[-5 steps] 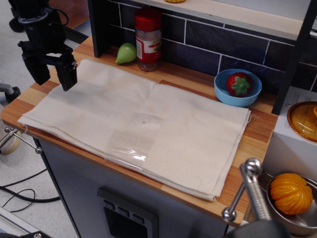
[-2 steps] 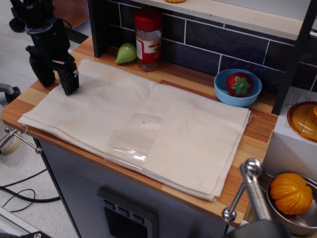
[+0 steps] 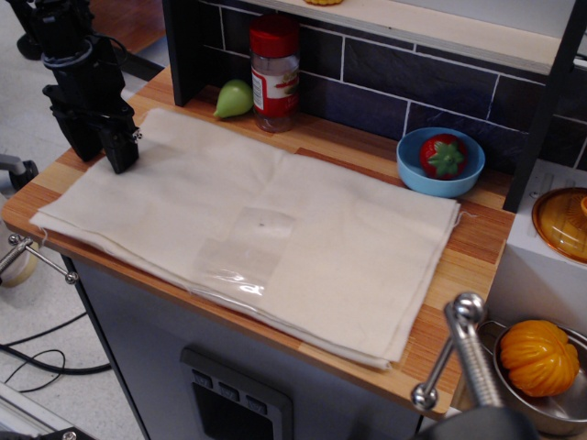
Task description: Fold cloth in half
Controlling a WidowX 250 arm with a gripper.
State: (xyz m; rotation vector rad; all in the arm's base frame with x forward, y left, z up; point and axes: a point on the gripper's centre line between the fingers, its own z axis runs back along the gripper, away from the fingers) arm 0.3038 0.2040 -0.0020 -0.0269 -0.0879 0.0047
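The cloth (image 3: 303, 247) is a large cream sheet lying flat across the wooden countertop (image 3: 477, 247), with layered edges along the front and right. A shiny clear tape-like patch (image 3: 243, 252) sits near its middle. My black gripper (image 3: 104, 154) is down at the cloth's far left edge. Its fingers are still apart, with the right fingertip (image 3: 121, 158) on the cloth and the left one just off its edge. I see no fabric lifted between the fingers.
A red-capped spice jar (image 3: 274, 73) and a green pear (image 3: 234, 98) stand at the back by the dark tiled wall. A blue bowl (image 3: 413, 170) with a strawberry (image 3: 442, 154) is at the back right. A metal pot handle (image 3: 463, 348) and an orange (image 3: 539, 356) pumpkin are at the front right.
The gripper has come down onto the cloth's far left edge and its fingers have narrowed. The cloth has shifted slightly to the left.
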